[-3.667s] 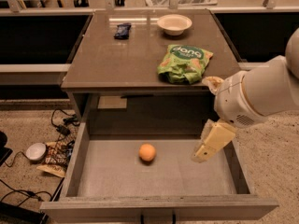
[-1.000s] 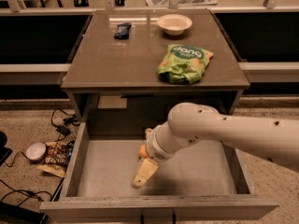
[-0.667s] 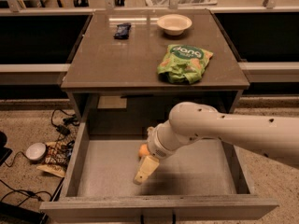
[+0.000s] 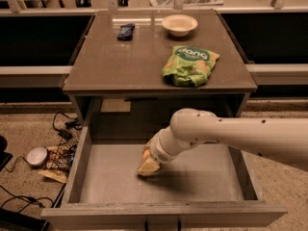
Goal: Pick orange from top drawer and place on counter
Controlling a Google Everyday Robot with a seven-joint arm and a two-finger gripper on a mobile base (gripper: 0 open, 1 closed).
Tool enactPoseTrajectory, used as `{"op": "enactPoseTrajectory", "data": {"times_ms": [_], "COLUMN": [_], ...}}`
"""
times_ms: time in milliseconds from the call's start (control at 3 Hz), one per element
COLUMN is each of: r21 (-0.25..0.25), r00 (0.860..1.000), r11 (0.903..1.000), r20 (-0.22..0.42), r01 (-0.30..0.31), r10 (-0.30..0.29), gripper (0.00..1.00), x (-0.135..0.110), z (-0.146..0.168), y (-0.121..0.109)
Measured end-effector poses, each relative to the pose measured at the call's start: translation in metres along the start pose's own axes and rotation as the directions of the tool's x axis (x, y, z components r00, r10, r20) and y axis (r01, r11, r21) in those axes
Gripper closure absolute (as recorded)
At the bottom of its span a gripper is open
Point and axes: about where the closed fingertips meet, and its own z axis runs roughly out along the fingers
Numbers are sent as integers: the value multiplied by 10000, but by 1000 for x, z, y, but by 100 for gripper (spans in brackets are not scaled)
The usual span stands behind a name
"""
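The top drawer (image 4: 77, 177) stands pulled open below the counter (image 4: 125, 61). The orange (image 4: 145, 153) lies on the drawer's speckled floor, left of centre, and only a small sliver of it shows past my wrist. My gripper (image 4: 148, 166) is down inside the drawer, right at the orange and against its front side, with my white arm (image 4: 231, 136) reaching in from the right. The arm hides most of the orange and the contact.
On the counter lie a green snack bag (image 4: 190, 65), a white bowl (image 4: 179, 24) and a dark packet (image 4: 126, 31). Left of the drawer on the floor are cables (image 4: 65, 129), a wrapper (image 4: 55, 165) and a round white object (image 4: 36, 156).
My arm came in from the right and went down into the drawer to the orange. Over the last second the gripper has shifted slightly down and closer onto the orange.
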Motion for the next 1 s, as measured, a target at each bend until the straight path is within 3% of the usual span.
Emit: {"op": "enactPoseTrajectory", "data": {"times_ms": [667, 1000], "r21": [-165, -180], "r00": [9998, 9998], "r11": [9998, 9998], "r20": [176, 173], "r01": [97, 109], "r10": [-94, -106], "gripper": [87, 100], "x": [-7, -8], "z": [12, 12], "y": [10, 11]}}
